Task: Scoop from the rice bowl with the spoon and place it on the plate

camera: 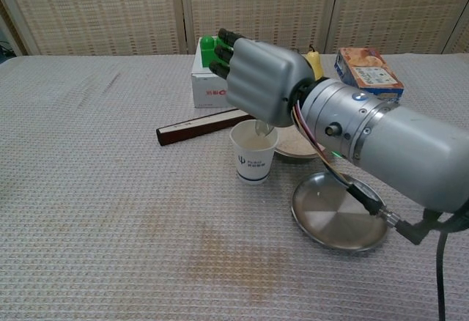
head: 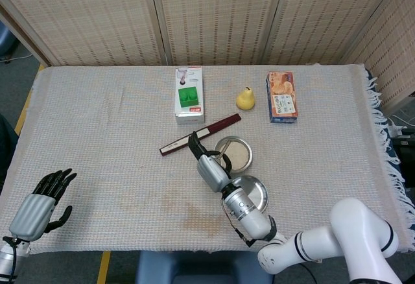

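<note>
One hand, the right hand [camera: 260, 79], holds the spoon [camera: 264, 126] over the cup [camera: 253, 157]; next it must reach the rice bowl [head: 240, 155]; the left hand [head: 39, 203] idles, fingers apart.

A beige waffle-weave cloth [camera: 110, 189] covers the counter, with a faint brownish stain at lower centre. The right hand [camera: 260, 79] is grey with black fingers [camera: 223, 50]; the left hand [head: 32, 209], lower left in the head view, matches. The paper cup [camera: 253, 156] is white with a blue mark. The plate [camera: 333, 215] is shiny silver. Upper centre: a white box [head: 189, 96] with green blocks, a yellow pear [head: 245, 98], an orange carton [head: 283, 97], a dark maroon stick [head: 194, 136].
</note>
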Robot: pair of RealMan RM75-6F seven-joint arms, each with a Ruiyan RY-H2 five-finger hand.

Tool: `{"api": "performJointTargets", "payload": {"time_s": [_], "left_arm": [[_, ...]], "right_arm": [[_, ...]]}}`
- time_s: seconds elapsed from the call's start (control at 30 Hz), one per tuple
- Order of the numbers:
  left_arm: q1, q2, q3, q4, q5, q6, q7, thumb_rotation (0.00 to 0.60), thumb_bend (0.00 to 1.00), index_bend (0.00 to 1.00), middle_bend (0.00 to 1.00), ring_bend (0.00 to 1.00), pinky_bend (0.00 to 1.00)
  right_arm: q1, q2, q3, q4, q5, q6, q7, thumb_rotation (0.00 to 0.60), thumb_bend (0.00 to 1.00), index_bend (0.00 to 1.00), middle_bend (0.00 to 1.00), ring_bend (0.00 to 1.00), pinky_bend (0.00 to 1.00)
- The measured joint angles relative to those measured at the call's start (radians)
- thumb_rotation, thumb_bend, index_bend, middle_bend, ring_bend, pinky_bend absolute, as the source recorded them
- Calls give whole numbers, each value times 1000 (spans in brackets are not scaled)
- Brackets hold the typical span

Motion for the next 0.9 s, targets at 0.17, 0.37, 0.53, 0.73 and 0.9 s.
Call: {"api": "performJointTargets", "payload": {"time_s": [0.17, 0.37, 0.53, 0.73, 0.9], "left_arm": [[-4, 1, -2, 2, -7, -10, -6, 600, 462, 0, 0, 0, 93], [-3, 2, -1, 1, -3, -6, -6, 600, 461, 0, 0, 0, 93], [0, 3, 0, 1, 1, 0, -8, 600, 461, 0, 0, 0, 93], [2, 4, 0, 4, -1, 2, -13, 600, 461, 0, 0, 0, 93], [4, 5, 1, 7, -3, 3, -14, 600, 460, 0, 0, 0, 93]], "right_arm": [[22, 6, -19, -8, 1, -8, -57, 600, 471, 601, 28, 0, 0], [36, -7, -41, 7, -21, -20, -76, 600, 471, 602, 27, 0, 0], [37, -15, -45, 11, -23, -17, -83, 600, 471, 601, 28, 0, 0], [23, 3, -31, -17, -28, -6, -19, 600, 472, 602, 28, 0, 0], [-15, 48, 4, -82, -28, 31, 113, 600, 472, 604, 27, 0, 0]]}}
